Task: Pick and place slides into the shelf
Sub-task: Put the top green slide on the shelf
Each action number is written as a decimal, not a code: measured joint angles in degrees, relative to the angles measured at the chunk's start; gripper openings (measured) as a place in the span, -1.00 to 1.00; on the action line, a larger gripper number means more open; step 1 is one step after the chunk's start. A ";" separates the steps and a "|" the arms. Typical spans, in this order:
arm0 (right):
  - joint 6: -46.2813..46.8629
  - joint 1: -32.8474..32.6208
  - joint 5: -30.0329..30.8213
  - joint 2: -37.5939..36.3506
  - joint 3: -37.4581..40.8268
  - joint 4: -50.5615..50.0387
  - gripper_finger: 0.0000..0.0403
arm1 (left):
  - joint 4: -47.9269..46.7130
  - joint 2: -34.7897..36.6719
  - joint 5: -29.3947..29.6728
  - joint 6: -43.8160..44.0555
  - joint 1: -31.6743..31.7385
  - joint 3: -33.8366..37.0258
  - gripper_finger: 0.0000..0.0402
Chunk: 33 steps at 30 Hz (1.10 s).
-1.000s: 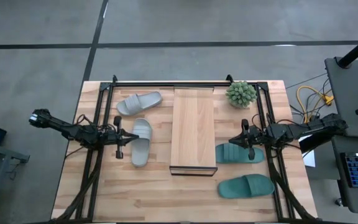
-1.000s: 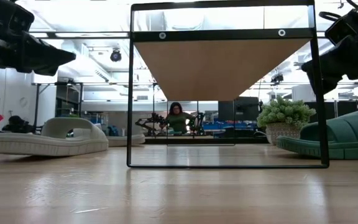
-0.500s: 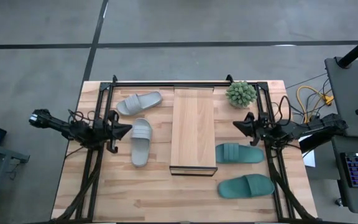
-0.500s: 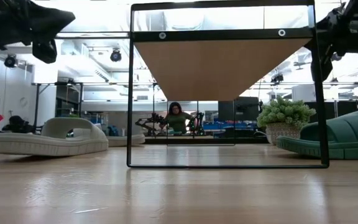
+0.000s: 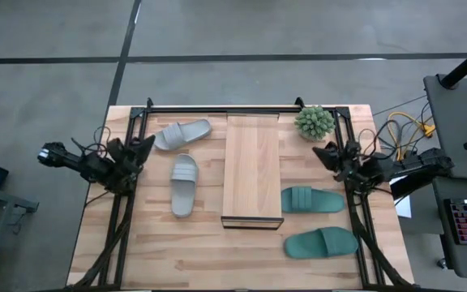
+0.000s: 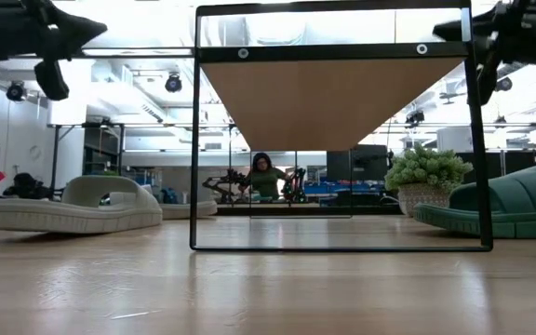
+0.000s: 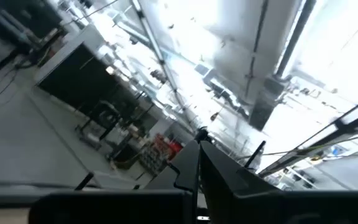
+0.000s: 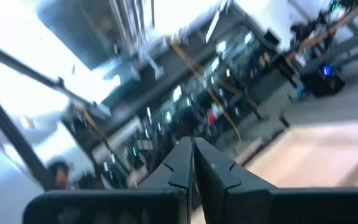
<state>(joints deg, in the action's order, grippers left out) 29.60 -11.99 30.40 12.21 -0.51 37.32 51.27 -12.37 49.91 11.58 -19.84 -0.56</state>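
Observation:
Two light grey slides lie sole-down on the table left of the shelf (image 5: pixel 253 169), one at the far side (image 5: pixel 182 134) and one nearer (image 5: pixel 183 185). Two dark teal slides lie to the shelf's right, one beside it (image 5: pixel 312 199) and one near the front (image 5: pixel 321 242). My left gripper (image 5: pixel 147 143) is shut and empty, raised above the table's left side, and its fingers meet in the left wrist view (image 7: pixel 199 142). My right gripper (image 5: pixel 318 149) is shut and empty, raised at the right side, and its fingers meet in the right wrist view (image 8: pixel 191 142).
A small potted plant (image 5: pixel 314 122) stands at the far right beside the shelf. Dark frame rails run along the table's left, right and far sides. In the low view a person (image 6: pixel 266 175) sits far back in the room. Bare tabletop lies in front of the shelf.
Both grippers have risen and tipped upward, away from the slides. My left gripper has drawn back toward the table's left and far edges from beside the nearer grey slide. My right gripper has drawn back toward the right and far edges from the teal slide. No slide has moved.

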 joint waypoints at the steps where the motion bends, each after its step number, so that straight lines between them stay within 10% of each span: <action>1: -0.03 0.00 0.45 -0.01 0.00 2.31 -0.96 | 0.73 -0.07 -0.80 -1.43 0.00 0.00 -1.00; 15: -11.91 0.00 -7.08 4.10 -9.05 11.59 -0.96 | 1.40 -4.14 -12.36 -11.86 -0.01 -11.39 -1.00; 24: -13.32 0.00 0.56 15.12 -40.73 -39.14 -0.94 | -13.15 -15.14 -12.73 -21.19 -0.02 -28.50 -0.83; 33: -11.42 0.00 2.72 27.14 -63.05 -60.81 -0.49 | -26.75 -16.90 -13.70 -21.45 -0.02 -37.30 -0.46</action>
<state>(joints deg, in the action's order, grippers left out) 18.18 -11.99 33.12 39.35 -63.57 -23.49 24.52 -29.27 36.21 -9.87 -19.86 -37.86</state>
